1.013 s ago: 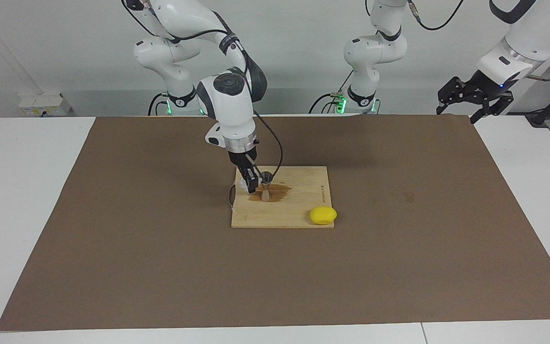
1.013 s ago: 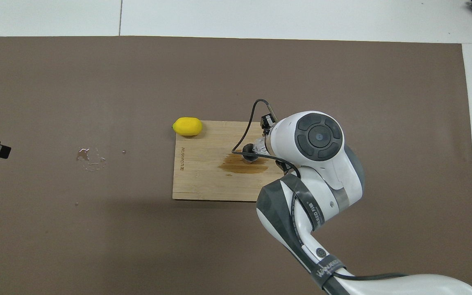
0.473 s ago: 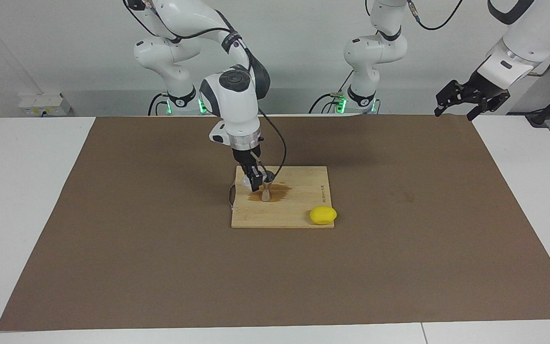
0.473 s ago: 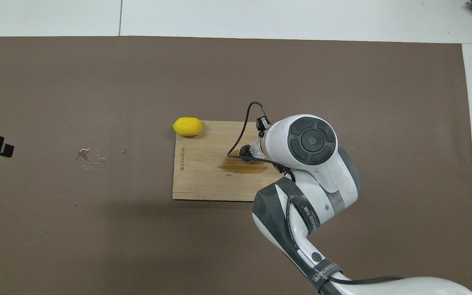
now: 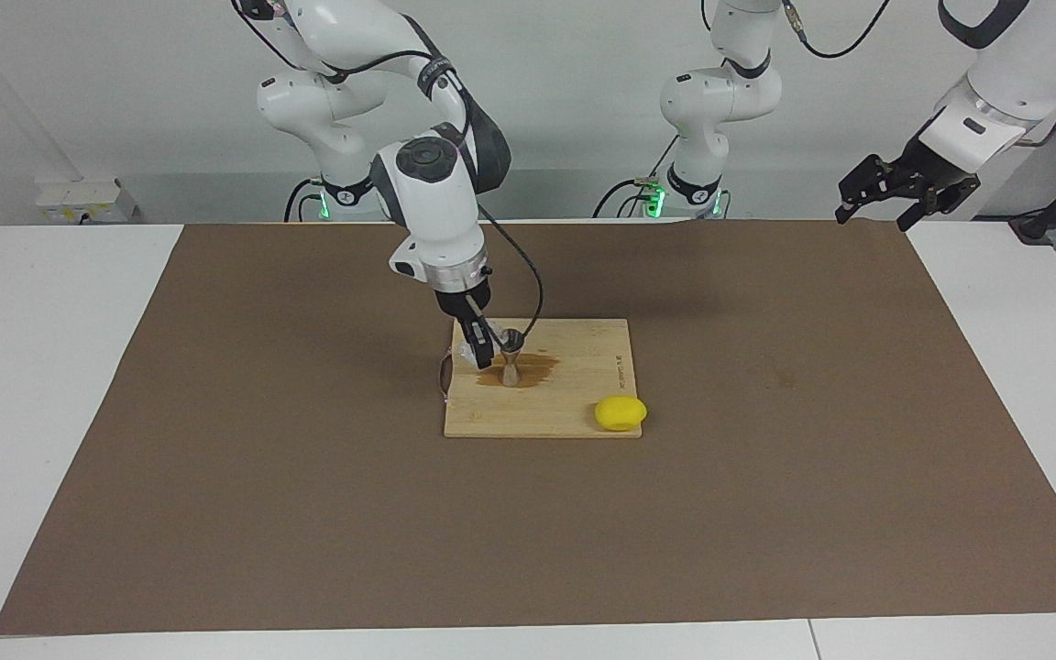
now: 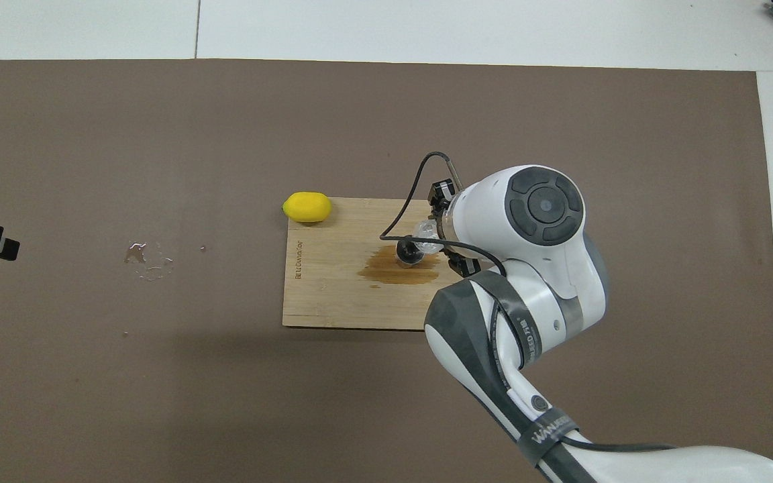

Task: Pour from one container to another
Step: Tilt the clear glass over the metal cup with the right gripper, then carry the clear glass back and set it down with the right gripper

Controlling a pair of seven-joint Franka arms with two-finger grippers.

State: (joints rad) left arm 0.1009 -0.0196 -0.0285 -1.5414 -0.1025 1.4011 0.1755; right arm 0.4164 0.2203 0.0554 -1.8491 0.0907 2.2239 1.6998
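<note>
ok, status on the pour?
Right gripper shut on glass, tipped at jigger on board. Left gripper open, waiting. Brown spill under jigger; lemon clear.

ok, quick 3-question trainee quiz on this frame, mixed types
1. True or false: the lemon lies in the middle of the cutting board.
2. What does the right gripper hold? A) glass tumbler B) lemon C) nothing
3. Fill in: the jigger stands upright on a brown ____ on the board.

Key:
1. False; it sits at the board's corner, toward the left arm's end, farther from the robots than the jigger.
2. A; the glass tumbler, held by the jigger's rim. The left gripper waits, open.
3. Wet stain.
</note>
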